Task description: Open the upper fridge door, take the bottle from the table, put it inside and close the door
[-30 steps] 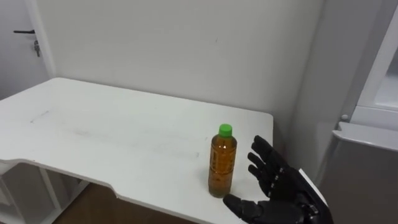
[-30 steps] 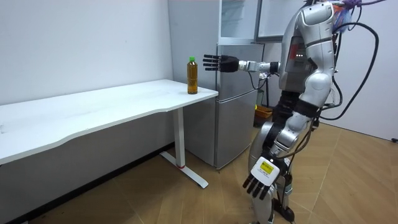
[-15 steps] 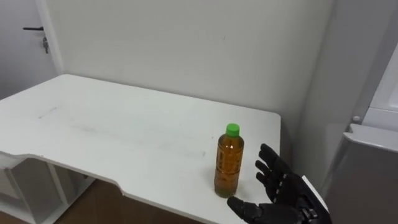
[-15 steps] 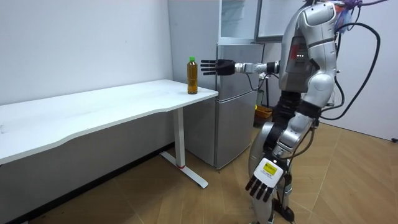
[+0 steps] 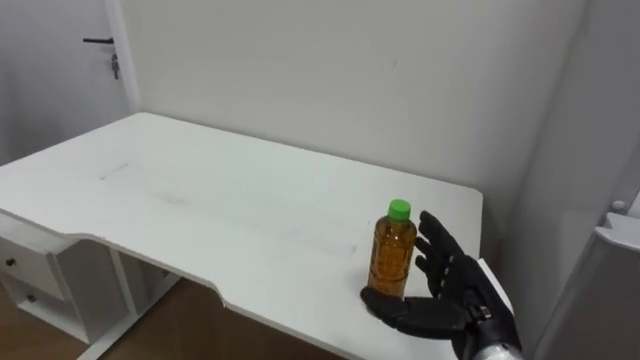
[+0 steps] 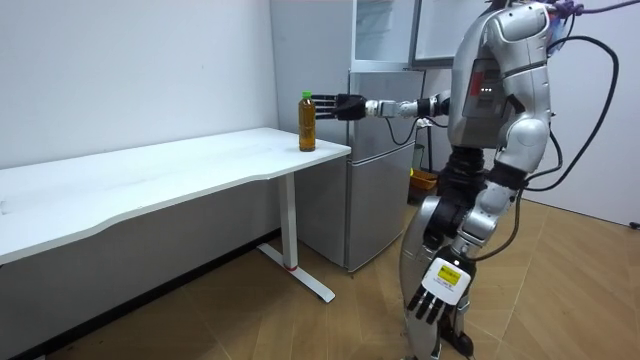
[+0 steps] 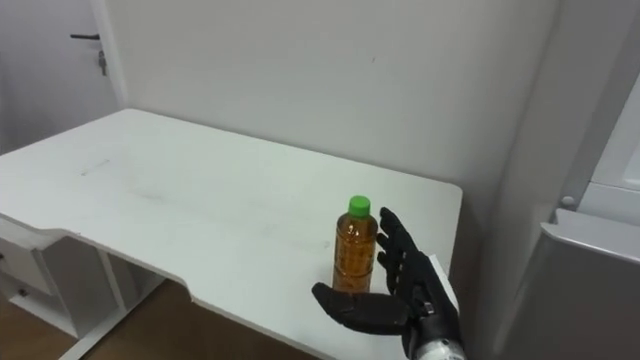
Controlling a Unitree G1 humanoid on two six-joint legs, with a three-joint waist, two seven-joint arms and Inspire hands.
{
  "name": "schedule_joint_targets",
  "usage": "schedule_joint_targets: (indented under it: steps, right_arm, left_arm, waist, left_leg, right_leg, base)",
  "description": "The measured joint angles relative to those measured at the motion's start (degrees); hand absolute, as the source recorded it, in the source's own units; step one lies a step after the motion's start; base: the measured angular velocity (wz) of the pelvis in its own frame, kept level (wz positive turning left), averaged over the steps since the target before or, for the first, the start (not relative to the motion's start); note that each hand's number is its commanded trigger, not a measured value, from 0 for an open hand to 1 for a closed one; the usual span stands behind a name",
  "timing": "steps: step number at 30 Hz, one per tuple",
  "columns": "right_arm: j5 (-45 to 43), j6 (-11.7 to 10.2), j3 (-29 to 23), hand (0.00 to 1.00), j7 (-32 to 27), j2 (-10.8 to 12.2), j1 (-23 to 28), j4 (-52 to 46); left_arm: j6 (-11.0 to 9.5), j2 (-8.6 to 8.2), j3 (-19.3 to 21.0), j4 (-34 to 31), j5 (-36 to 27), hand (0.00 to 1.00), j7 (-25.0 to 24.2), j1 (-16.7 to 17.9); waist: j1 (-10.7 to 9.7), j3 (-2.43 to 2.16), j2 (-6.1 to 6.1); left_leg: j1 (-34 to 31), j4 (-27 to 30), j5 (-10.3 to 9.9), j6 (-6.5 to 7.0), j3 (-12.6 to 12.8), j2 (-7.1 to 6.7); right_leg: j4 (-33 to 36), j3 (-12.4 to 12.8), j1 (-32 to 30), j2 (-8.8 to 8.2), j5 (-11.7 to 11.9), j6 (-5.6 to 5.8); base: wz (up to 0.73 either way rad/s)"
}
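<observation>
Right robot hand (image 5: 452,300), black: fingers straight and spread, thumb stretched forward, closed on nothing, set just to the right of a clear plastic bottle of amber liquid with a green cap (image 5: 393,255) (whether skin meets plastic cannot be told). Bottle: upright, near the right-hand front corner of the white flat-topped bench (image 5: 200,205). Silver metal fridge (image 6: 378,170): against the wall, just beyond the bench's end. Left robot hand (image 6: 432,305): hanging low by the leg, fingers loose. Robot: standing before the fridge, right arm held out level toward the bench.
</observation>
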Motion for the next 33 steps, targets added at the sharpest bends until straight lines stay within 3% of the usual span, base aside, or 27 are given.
schedule_joint_targets:
  steps: [11,20,26,33]
  right_arm:
    - [4.86,-0.1,0.07,0.0,-0.59,0.0,-0.38,5.14]
    - [6.08,-0.07,0.04,0.0,-1.1,-0.03,-0.38,7.19]
    - [7.17,-0.09,-0.12,0.0,-1.71,-0.04,-0.64,7.59]
    - [7.15,-0.09,-0.11,0.0,-3.07,-0.09,-2.51,10.74]
  left_arm:
    - [1.24,-1.3,0.37,-1.59,0.13,0.0,-0.01,1.16]
    - [1.7,-1.23,0.56,-2.23,-0.28,0.0,0.04,2.04]
    - [1.69,-0.49,0.62,-2.29,-0.22,0.0,0.08,2.01]
    - [1.69,-0.49,0.6,-2.28,-0.25,0.0,-0.01,2.03]
  waist:
    - [0.25,-0.44,0.24]
    - [0.36,-0.84,-0.92]
    - [1.6,-0.47,-2.1]
    - [1.72,-0.04,-1.44]
  left_leg:
    - [-0.28,0.05,0.5,0.0,-1.01,-0.2]
    - [-0.82,0.05,1.21,0.21,-2.18,-1.07]
    - [-1.3,0.19,1.22,0.24,-2.81,-1.23]
    - [-1.56,0.23,1.22,0.23,-3.16,-1.25]
  right_leg:
    - [0.01,-1.19,0.45,-0.06,0.0,0.0]
    - [0.06,-3.21,0.35,-0.88,-0.55,0.14]
    - [0.06,-3.79,0.25,-0.91,-0.58,0.18]
    - [0.08,-4.1,0.21,-0.88,-0.58,0.18]
  base:
    - [0.05]
    - [0.08]
    - [0.05]
    - [0.02]
